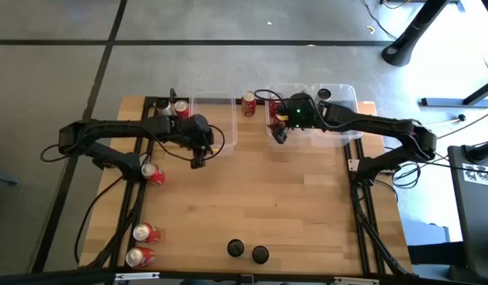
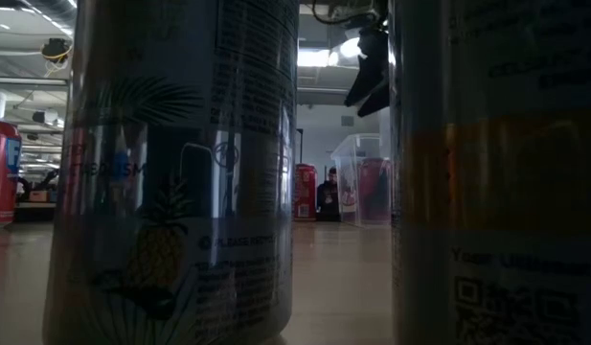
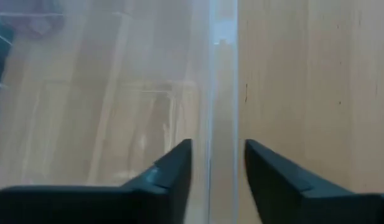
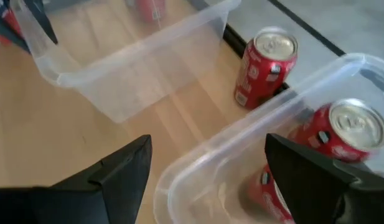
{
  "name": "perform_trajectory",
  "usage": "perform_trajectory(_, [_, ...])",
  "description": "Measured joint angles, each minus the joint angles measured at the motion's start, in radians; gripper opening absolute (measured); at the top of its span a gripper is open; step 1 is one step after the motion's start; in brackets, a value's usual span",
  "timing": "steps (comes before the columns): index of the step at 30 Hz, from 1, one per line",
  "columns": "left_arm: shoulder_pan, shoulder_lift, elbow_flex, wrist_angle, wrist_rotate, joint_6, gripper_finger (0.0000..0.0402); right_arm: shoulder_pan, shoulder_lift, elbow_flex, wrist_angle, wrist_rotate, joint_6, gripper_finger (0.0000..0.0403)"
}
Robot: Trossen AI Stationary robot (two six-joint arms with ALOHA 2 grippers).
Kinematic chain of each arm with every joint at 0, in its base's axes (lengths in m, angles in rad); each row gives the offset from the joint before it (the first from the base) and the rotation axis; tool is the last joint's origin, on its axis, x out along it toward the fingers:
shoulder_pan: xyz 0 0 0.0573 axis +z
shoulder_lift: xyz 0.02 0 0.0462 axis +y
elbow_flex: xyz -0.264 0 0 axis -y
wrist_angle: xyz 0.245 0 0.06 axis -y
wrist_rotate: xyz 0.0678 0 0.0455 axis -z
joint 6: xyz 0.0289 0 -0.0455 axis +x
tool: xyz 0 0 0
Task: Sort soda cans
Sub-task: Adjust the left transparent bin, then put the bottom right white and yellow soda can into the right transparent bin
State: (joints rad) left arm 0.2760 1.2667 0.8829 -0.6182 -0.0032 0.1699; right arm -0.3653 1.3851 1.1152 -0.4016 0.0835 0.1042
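Red soda cans show in the high view. One stands left of the left clear bin, and one stands between the bins, also seen as the can. Two cans stand inside the right bin. Three more are on the table's left side. Two silver cans stand at the near edge. My left gripper is open, its fingers either side of the left bin's near wall. My right gripper is open above the right bin's near left corner.
The two silver cans fill most of the low view, with my right gripper hanging behind them. Bare wood lies in the table's middle. Dark frame rails run along both sides of the table.
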Motion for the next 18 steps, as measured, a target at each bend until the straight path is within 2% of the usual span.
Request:
perform_trajectory(5, [-0.001, -0.019, 0.049, -0.081, -0.004, -0.03, 0.0226, -0.001, 0.007, 0.0, 0.093, 0.002, -0.01, 0.0312])
perform_trajectory(9, [-0.001, -0.056, 0.121, -0.165, -0.009, -0.055, 0.0267, -0.007, 0.022, 0.044, 0.154, 0.002, -0.039, 0.0312])
perform_trajectory(13, [-0.001, -0.117, 0.146, -0.175, -0.019, -0.067, 0.0284, -0.029, 0.099, 0.185, 0.114, 0.001, -0.069, 0.0312])
perform_trajectory(18, [0.0, -0.193, 0.146, -0.188, -0.063, -0.068, 0.0283, -0.066, 0.278, 0.461, -0.074, -0.044, -0.089, 0.0312])
